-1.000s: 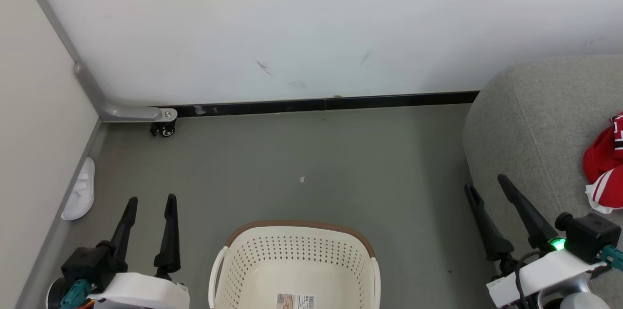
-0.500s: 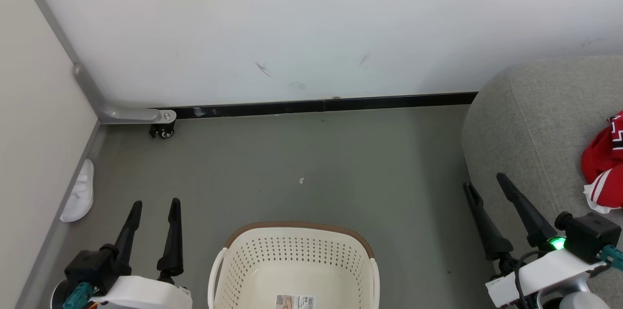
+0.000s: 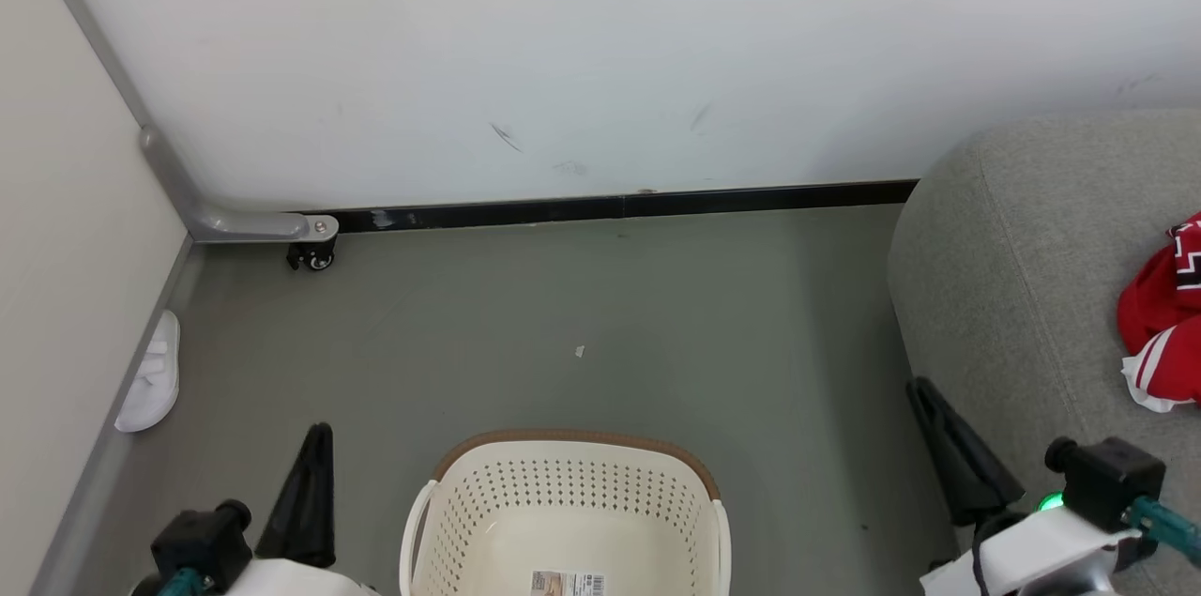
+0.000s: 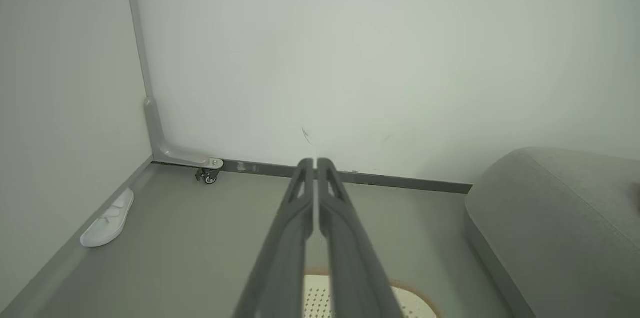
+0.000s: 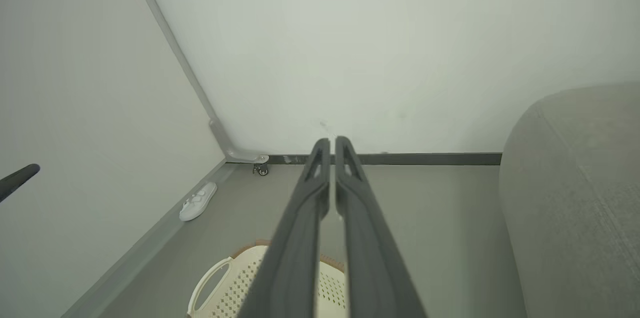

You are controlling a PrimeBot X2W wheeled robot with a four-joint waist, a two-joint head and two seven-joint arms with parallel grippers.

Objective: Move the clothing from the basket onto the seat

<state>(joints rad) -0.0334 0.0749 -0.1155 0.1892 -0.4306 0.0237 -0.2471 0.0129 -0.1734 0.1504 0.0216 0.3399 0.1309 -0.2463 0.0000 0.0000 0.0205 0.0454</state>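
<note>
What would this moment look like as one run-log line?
left gripper: shut, empty | right gripper: shut, empty | basket: no clothing seen inside | clothing: on seat

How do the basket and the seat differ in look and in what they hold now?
The basket is cream-white perforated plastic; the seat is grey woven fabric. The seat bears red clothing; the basket's visible part holds none. Both have rounded corners and stand on the floor.

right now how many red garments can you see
1 red heap on the grey seat, cut by the head view's right edge; it may be several pieces, and more may lie out of frame. The basket, as far as visible, holds none.
</note>
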